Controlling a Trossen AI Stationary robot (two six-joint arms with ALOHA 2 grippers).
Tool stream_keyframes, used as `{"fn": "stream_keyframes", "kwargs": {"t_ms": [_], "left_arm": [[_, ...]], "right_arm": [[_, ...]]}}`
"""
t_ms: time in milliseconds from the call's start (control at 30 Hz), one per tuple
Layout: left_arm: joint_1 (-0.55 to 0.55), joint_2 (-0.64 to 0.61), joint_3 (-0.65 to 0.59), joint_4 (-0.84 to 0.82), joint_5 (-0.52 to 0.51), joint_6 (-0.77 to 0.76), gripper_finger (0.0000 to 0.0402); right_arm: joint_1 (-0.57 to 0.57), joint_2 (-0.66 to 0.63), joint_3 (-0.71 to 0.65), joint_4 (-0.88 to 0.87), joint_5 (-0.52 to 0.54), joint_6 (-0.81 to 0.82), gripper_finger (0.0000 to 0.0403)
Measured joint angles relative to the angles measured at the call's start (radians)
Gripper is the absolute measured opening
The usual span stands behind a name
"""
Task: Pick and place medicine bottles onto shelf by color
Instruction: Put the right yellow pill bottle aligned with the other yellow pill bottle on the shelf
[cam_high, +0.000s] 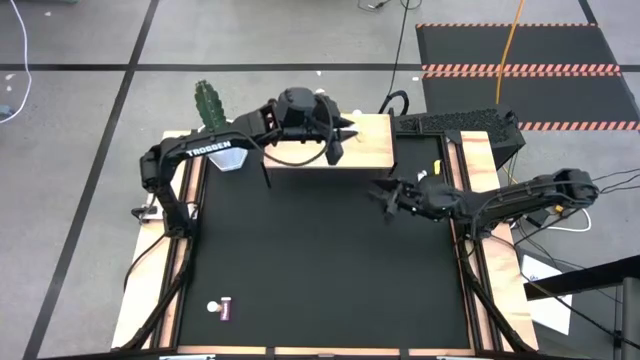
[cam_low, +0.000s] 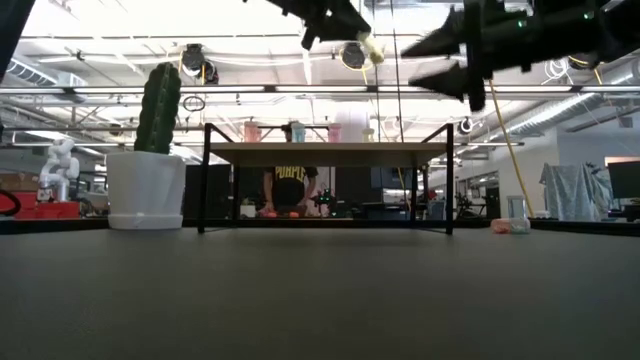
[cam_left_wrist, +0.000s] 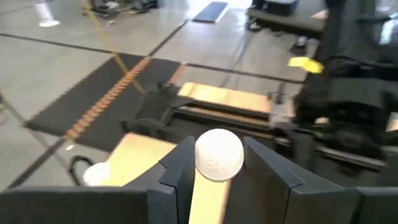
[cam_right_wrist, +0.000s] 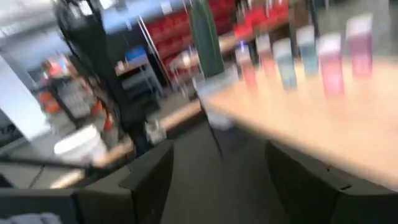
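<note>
writing: "trossen" is read on the left arm (cam_high: 215, 150)
left gripper (cam_left_wrist: 217, 171): closed on a white-capped bottle (cam_left_wrist: 219, 155)
right gripper (cam_right_wrist: 217, 168): spread, nothing held
low view only: a person (cam_low: 290, 188) is seen under the shelf (cam_low: 325, 152)

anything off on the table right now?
One medicine bottle lies on its side near the mat's front-left corner, far from the shelf and not yet sorted. The left gripper holds a yellow bottle above the shelf.
</note>
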Motion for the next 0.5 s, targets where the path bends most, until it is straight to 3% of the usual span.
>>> {"fn": "stream_keyframes", "kwargs": {"t_ms": [267, 500], "left_arm": [[0.086, 0.133, 0.070, 0.053, -0.096, 0.030, 0.0124], [0.097, 0.339, 0.405, -0.204, -0.091, 0.072, 0.0124]], "right_arm": [[0.033, 0.001, 0.000, -0.209, 0.003, 0.140, 0.0251], [0.033, 0.001, 0.000, -0.216, 0.008, 0.193, 0.0251]]}}
